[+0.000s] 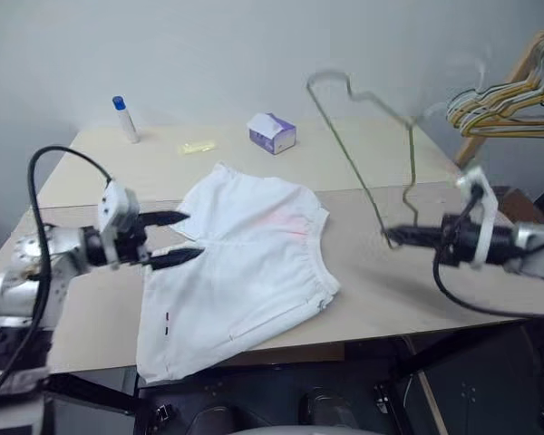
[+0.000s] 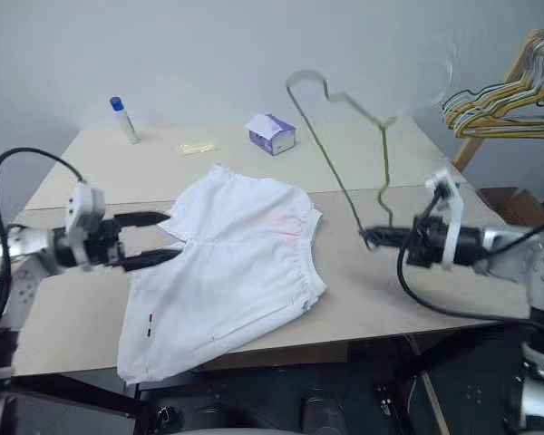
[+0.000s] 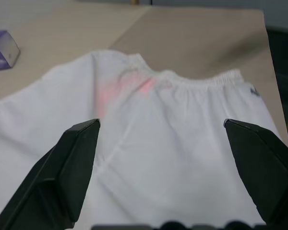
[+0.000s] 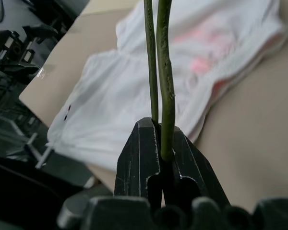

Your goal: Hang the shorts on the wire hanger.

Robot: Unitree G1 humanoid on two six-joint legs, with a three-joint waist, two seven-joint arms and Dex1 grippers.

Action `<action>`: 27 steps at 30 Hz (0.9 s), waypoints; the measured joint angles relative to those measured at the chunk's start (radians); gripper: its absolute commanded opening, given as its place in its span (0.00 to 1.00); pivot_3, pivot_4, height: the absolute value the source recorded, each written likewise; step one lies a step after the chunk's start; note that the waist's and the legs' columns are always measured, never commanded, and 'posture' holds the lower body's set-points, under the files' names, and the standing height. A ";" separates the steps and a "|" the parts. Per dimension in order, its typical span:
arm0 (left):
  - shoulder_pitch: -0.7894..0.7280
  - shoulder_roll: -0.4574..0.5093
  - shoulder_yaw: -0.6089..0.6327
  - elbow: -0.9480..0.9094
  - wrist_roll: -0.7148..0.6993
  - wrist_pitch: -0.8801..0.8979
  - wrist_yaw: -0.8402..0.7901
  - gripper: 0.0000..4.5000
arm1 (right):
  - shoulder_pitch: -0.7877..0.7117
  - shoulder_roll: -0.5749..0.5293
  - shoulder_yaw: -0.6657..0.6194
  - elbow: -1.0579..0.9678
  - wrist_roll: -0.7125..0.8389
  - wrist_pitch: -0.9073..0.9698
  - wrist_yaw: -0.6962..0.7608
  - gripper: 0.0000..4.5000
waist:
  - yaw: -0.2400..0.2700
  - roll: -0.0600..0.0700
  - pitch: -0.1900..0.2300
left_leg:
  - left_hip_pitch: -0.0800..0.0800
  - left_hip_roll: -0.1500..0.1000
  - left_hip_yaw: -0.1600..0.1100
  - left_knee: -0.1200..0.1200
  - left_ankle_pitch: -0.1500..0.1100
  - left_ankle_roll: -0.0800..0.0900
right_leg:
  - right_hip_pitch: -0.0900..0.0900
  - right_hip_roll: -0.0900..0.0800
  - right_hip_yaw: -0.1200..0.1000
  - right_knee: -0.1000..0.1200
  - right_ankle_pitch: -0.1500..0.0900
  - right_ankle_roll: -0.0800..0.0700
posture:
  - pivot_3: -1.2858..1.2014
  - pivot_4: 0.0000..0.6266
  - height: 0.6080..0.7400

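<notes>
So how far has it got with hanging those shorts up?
Done: the right gripper is shut on the wire hanger, held above the table. In hand: the open left gripper is at the shorts. Left: the shorts lie flat, not yet on the hanger.

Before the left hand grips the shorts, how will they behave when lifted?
The shorts lie flat and creased, thin fabric, so they will probably sag and fold. One leg already hangs over the table edge, so they may slide easily. They look light.

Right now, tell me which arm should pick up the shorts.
Left. The left gripper hangs with open jaws at the edge of the shorts, holding nothing. The right gripper is shut on the wire hanger, clear of the fabric.
</notes>
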 measured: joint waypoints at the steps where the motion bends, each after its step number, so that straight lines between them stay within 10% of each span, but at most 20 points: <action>1: 0.010 0.001 -0.001 -0.018 -0.002 -0.004 -0.017 0.99 | 0.010 0.000 0.011 0.002 0.016 0.028 0.012 0.00 | 0.000 0.000 0.000 | 0.000 0.000 0.000 0.000 0.000 0.000 | 0.000 0.000 0.000 0.000 0.000 0.000 | 0.49 0.00 1.00; 27: 0.106 0.032 -0.044 -0.163 0.025 -0.047 -0.076 0.99 | 0.131 -0.088 0.126 0.327 -0.010 0.197 0.108 0.00 | 0.018 0.000 0.000 | 0.002 0.000 0.000 0.001 0.000 0.002 | 0.001 0.000 0.001 0.001 0.000 0.001 | 0.49 0.00 1.00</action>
